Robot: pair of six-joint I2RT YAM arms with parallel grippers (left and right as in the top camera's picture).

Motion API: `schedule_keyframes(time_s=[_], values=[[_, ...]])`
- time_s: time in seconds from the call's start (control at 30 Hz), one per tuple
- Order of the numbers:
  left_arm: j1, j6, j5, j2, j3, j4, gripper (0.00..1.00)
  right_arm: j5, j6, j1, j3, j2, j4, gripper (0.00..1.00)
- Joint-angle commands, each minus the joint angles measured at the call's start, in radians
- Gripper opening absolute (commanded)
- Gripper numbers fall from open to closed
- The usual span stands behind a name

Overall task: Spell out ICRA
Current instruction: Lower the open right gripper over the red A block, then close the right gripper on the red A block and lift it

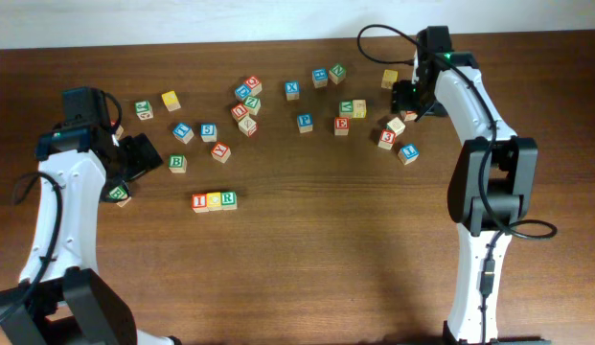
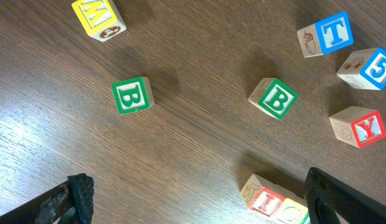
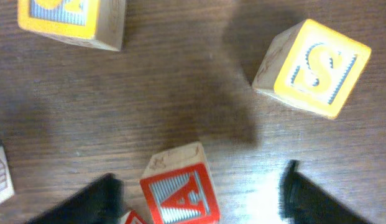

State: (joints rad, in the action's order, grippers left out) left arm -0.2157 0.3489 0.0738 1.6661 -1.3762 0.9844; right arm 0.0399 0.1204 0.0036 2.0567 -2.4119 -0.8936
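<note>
A [image 3: 180,194] sits on the table [image 3: 180,93] between the fingers of my right pincer [image 3: 202,183]. The jaws stand apart, with a gap on either side of it. A yellow S [image 3: 314,67] lies at 1 o'clock from A. Overhead, I [image 1: 199,201], C [image 1: 214,200] and R [image 1: 228,199] touch in a row, well apart from A, which lies toward their 2 o'clock. My left pincer [image 1: 134,158] hangs at their 10 o'clock, jaws wide, holding nothing, with two green B cubes [image 2: 132,94] below it.
</note>
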Motion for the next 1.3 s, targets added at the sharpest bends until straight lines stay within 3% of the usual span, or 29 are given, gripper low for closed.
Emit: schedule_keyframes(time_s=[0.0,0.03,0.33,0.43,0.57,0.7,0.93,1.27], values=[[-0.003,0.006,-0.007,-0.003,-0.003,0.001,0.99,0.018,-0.005,0.003,-0.005,-0.019,0.008,0.47],[-0.003,0.006,-0.007,-0.003,-0.003,0.001,0.99,0.018,-0.005,0.003,-0.005,-0.019,0.004,0.43],[-0.003,0.006,-0.007,-0.003,-0.003,0.001,0.99,0.018,-0.005,0.003,-0.006,-0.019,-0.025,0.42],[-0.003,0.006,-0.007,-0.003,-0.003,0.001,0.99,0.017,-0.005,0.003,-0.006,-0.019,-0.026,0.33],[-0.003,0.006,-0.007,-0.003,-0.003,0.001,0.99,0.018,-0.005,0.003,-0.005,-0.019,-0.026,0.27],[-0.003,0.006,-0.007,-0.003,-0.003,0.001,0.99,0.018,-0.005,0.003,0.01,-0.012,-0.03,0.11],[-0.003,0.006,-0.007,-0.003,-0.003,0.001,0.99,0.009,-0.004,0.005,0.143,0.1,-0.171,0.11],[-0.003,0.006,-0.007,-0.003,-0.003,0.001,0.99,-0.232,-0.004,0.08,0.159,0.161,-0.406,0.11]])
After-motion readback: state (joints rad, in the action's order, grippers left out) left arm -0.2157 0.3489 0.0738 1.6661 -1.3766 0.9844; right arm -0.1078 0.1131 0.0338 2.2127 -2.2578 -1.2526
